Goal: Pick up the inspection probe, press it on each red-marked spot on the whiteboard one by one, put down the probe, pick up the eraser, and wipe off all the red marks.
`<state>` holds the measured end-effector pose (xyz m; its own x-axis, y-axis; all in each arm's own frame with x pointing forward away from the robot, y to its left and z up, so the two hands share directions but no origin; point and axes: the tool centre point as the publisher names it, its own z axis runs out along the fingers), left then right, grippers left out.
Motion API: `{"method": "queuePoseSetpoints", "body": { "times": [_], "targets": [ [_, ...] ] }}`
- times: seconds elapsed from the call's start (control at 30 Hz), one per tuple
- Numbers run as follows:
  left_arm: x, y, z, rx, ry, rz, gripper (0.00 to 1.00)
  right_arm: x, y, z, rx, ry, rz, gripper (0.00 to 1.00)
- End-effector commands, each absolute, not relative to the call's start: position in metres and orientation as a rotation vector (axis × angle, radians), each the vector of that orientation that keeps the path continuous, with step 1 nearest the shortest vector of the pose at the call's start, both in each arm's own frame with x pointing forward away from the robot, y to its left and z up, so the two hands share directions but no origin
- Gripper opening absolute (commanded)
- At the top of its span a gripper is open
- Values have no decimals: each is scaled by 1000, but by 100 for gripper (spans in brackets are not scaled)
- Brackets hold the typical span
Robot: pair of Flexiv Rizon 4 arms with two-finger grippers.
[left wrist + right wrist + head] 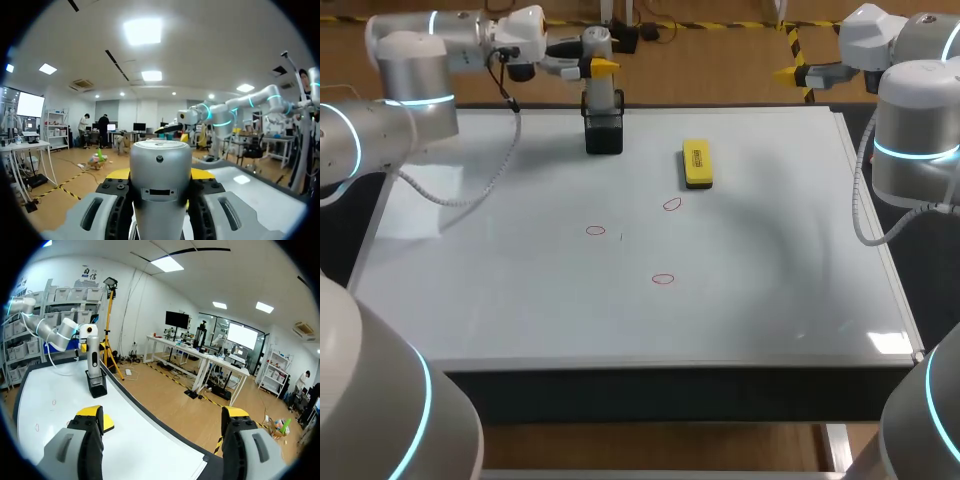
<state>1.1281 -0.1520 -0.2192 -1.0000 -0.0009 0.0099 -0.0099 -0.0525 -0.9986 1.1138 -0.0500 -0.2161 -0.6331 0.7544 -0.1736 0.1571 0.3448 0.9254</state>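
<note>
The silver inspection probe stands upright with its foot in a black holder at the back of the whiteboard. My left gripper is shut on the probe's top. In the left wrist view the probe fills the gap between the yellow-tipped fingers. Three red marks lie mid-board. The yellow eraser rests flat right of the holder. My right gripper hangs open beyond the board's back right corner, and its wrist view shows the probe, holder and eraser.
A grey cable from my left arm droops over the board's back left part. The board's front edge runs across the near side. My right arm's elbow stands along the right edge.
</note>
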Motion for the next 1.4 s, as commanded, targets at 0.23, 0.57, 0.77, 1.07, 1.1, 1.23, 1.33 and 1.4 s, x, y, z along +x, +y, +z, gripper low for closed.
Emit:
{"method": "queuePoseSetpoints", "body": {
  "times": [0.23,0.57,0.77,1.07,1.1,1.23,1.33,1.4],
  "targets": [
    [1127,-150,-203,20,-2166,2277,0,1114,-50,-216,793,2013,1291,100],
    [1127,-149,-191,-5,-2154,2280,0,1114,-50,-216,793,2013,1291,100],
    [1127,-147,-180,-21,-2147,2291,0,1114,-50,-216,793,2013,1291,100],
    [1127,-146,-168,-29,-2145,2287,0,1114,-50,-216,793,2013,1291,100],
    [1127,-145,-167,-26,-2138,2291,0,1114,-50,-216,793,2013,1291,100],
    [1122,-142,-160,-23,-2117,2307,0,1114,-50,-216,793,2013,1291,100],
    [1119,-138,-157,-27,-2114,2316,0,1114,-50,-216,793,2013,1291,100],
    [1118,-135,-155,-26,-2115,2321,0,1114,-50,-216,793,2013,1291,100]
  ]
}}
